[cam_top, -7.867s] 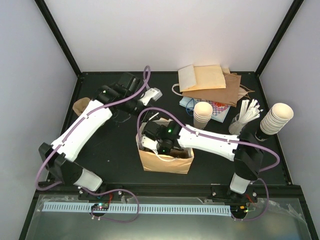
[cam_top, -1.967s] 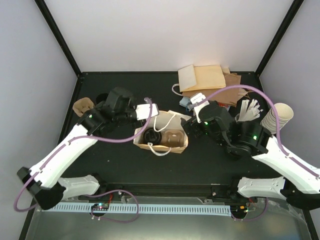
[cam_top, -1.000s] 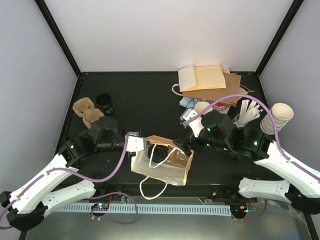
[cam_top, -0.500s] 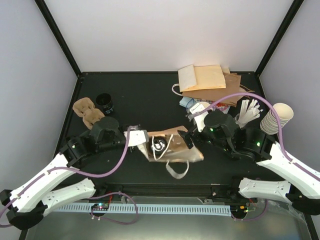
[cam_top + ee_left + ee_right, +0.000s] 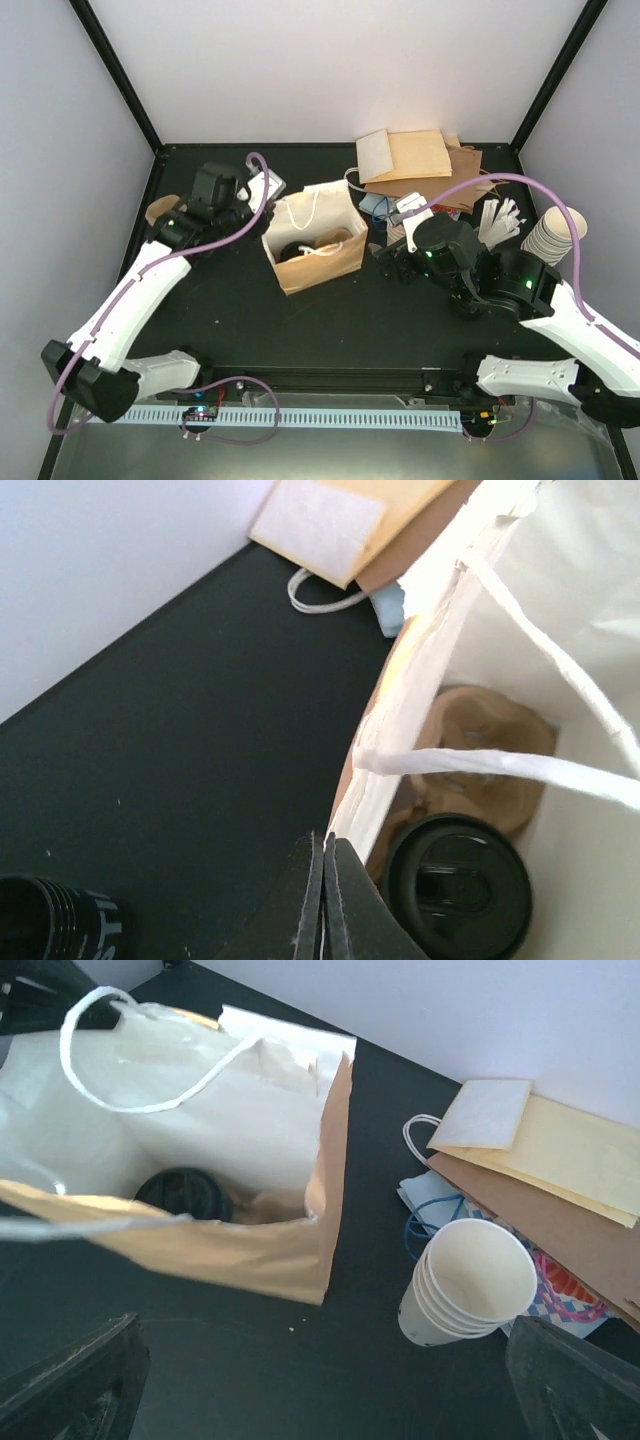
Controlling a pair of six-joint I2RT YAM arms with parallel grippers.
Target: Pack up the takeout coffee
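The left pincer [image 5: 270, 196] [image 5: 322, 880] had its two fingers pressed together on the thin upper rim of the brown paper bag [image 5: 320, 268] [image 5: 520, 630], at the bag's corner. The bag stood upright on the table [image 5: 230, 320], open at the top, with its white handles loose. Just to the right of this pincer's tips, down inside the bag, sat the takeout coffee [image 5: 300, 250] [image 5: 458, 890]. Only its round black lid was visible from above. Beyond the cup, farther from the tips, a brown pulp tray [image 5: 480, 740] lay against the bag's inner wall, touching the cup or nearly so. To the lower left of the pincer, outside the bag, stood a black cup [image 5: 50, 920].

The right pincer [image 5: 392, 258] [image 5: 325, 1345] was spread wide and held nothing. The bag [image 5: 250, 1255] was ahead of it and to its left, not touching its fingers, and the coffee's lid [image 5: 185, 1195] showed in the bag's mouth. Ahead and to its right stood a stack of lidless cups [image 5: 470, 1285], and behind those some flat paper bags [image 5: 560, 1150] [image 5: 410, 155].
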